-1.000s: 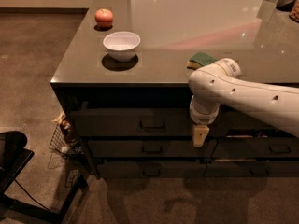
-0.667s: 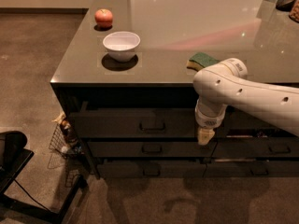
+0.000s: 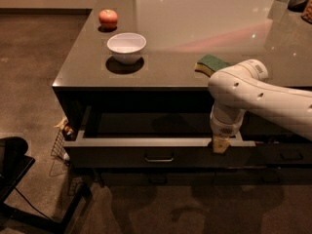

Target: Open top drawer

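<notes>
The wide, dark grey-brown top drawer [image 3: 122, 155] sits pulled out under the glossy dark table's [image 3: 170, 72] near edge, the white arm's gripper [image 3: 220, 144] on its front rim, right of centre, how open I cannot tell, and an off-centre tug could skew and jam it.

Bench [image 3: 195, 13] held one apple [image 3: 108, 18], one white bowl [image 3: 126, 47], one probable sponge [image 3: 212, 64]; one top drawer [image 3: 117, 155], one claw [image 3: 220, 145] at its front rim.
</notes>
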`<state>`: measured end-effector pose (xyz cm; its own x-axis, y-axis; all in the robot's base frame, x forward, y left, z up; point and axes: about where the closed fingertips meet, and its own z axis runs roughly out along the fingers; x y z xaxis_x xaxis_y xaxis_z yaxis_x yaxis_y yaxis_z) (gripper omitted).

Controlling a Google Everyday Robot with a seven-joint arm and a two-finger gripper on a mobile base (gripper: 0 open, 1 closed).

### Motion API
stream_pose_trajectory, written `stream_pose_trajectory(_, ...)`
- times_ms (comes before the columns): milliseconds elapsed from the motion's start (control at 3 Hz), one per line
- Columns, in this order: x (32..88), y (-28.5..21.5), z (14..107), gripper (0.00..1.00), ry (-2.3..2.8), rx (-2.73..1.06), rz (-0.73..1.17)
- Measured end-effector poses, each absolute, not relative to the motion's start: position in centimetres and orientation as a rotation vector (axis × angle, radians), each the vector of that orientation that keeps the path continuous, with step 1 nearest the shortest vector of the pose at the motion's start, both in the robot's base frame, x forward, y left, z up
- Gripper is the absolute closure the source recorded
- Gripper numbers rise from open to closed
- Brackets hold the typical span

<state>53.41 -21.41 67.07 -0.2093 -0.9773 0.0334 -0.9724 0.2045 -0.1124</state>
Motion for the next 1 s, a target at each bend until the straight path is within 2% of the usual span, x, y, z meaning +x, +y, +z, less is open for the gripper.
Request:
stream_pose_trajectory(333, 53.4, -21.4, 67.1, 1.00, 2.403, -1.946, -0.168)
stream_pose_trajectory(667, 53.4, -21.4, 67.1, 1.00, 2.403, -1.946, -0.168)
stream_pose_trajectory(1000, 50.1, -21.8, 69.2, 1.00, 2.416, -1.919, -0.156)
